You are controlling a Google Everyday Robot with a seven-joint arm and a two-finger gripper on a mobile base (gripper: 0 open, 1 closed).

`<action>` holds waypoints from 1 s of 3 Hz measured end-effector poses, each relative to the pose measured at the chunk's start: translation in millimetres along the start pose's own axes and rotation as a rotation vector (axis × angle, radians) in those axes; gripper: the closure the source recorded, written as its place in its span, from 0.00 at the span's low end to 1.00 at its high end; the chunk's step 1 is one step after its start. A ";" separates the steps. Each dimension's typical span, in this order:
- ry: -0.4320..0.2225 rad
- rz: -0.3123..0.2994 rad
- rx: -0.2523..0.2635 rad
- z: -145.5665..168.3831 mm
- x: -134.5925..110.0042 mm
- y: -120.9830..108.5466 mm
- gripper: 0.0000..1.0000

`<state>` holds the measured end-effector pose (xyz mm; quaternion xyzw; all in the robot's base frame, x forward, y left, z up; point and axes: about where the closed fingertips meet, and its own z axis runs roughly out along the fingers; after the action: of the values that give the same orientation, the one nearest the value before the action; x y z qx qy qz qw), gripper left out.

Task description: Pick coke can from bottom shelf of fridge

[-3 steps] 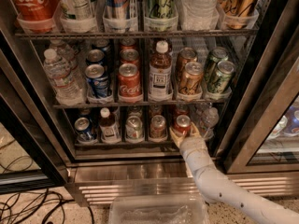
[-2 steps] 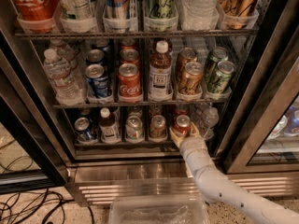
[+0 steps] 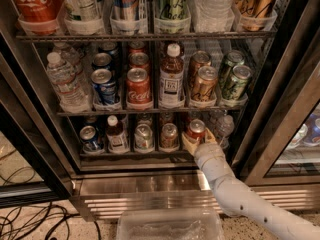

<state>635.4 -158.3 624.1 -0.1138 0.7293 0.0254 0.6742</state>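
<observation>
The fridge (image 3: 150, 198) stands open in front of me with its racks full of drinks. The coke can (image 3: 196, 129), red with a silver top, is just above the bottom shelf (image 3: 130, 154), fifth lane from the left. My gripper (image 3: 198, 138) reaches up from the lower right on a white arm. Its tan fingers (image 3: 188, 143) sit on either side of the can's lower body, closed against it. The can is upright, just off the rack.
On the bottom shelf, left of the coke can: a blue can (image 3: 89, 136), a small bottle (image 3: 116, 134), a silver can and an orange-labelled can (image 3: 144, 136). A water bottle (image 3: 224, 127) stands just right. A clear bin (image 3: 170, 226) lies on the floor; cables (image 3: 30, 219) lie at left.
</observation>
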 end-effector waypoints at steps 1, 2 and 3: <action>-0.009 0.005 -0.022 -6.9 -17.1 -3.6 1.00; 0.053 -0.033 -0.072 -35.8 -16.8 -11.3 1.00; 0.161 -0.072 -0.138 -72.0 -16.6 -25.4 1.00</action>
<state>571.1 -194.6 650.0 -0.1876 0.7731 0.0421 0.6044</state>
